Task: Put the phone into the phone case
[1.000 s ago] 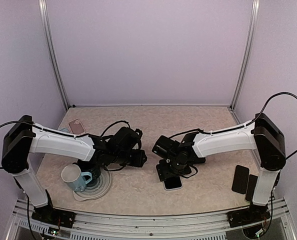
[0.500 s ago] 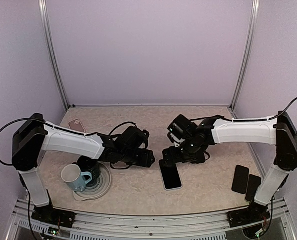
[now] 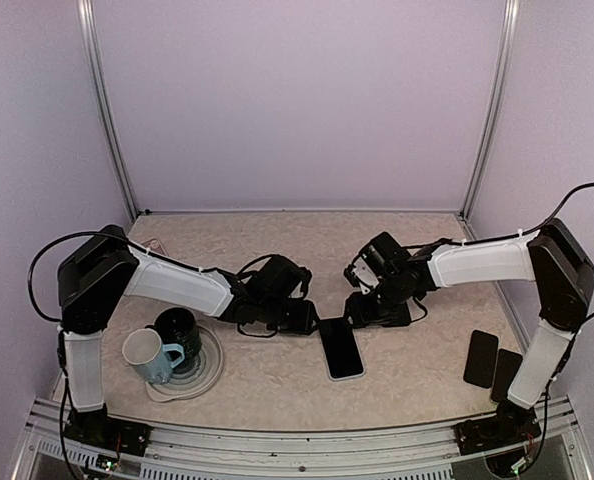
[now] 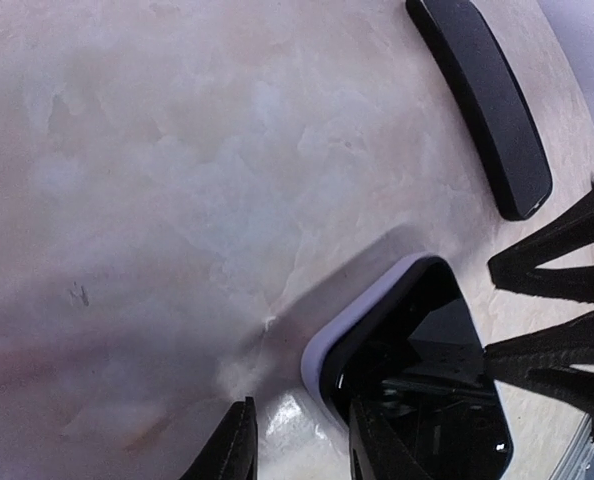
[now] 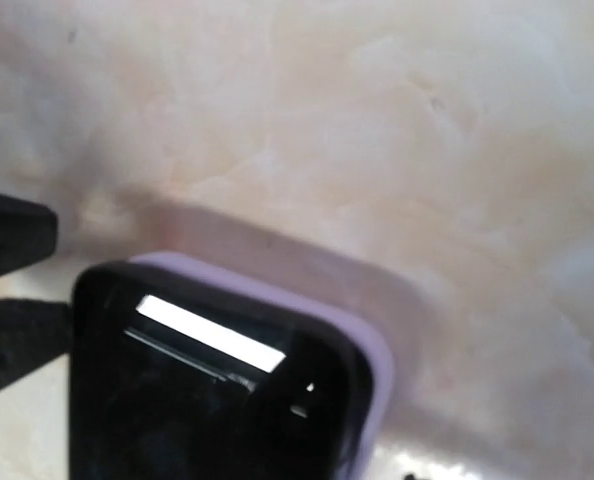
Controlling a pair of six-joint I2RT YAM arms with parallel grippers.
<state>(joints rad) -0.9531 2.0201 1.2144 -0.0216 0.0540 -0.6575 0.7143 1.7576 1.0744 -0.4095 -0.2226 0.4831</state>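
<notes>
Top external: the phone point(image 3: 343, 350) lies flat on the tabletop point(image 3: 277, 385), its far end between the left hand point(image 3: 304, 320) and the right hand point(image 3: 363, 312). The rim of the pale case point(image 4: 315, 365) wraps the corner nearest the left hand. That hand's fingers point(image 4: 235, 450) stand a little apart, closed on nothing: one tip is over the phone's corner, the other over bare tabletop beside the case. The right hand is partly open. Two dark phones point(image 3: 482, 358) lie well off to its outer side.
</notes>
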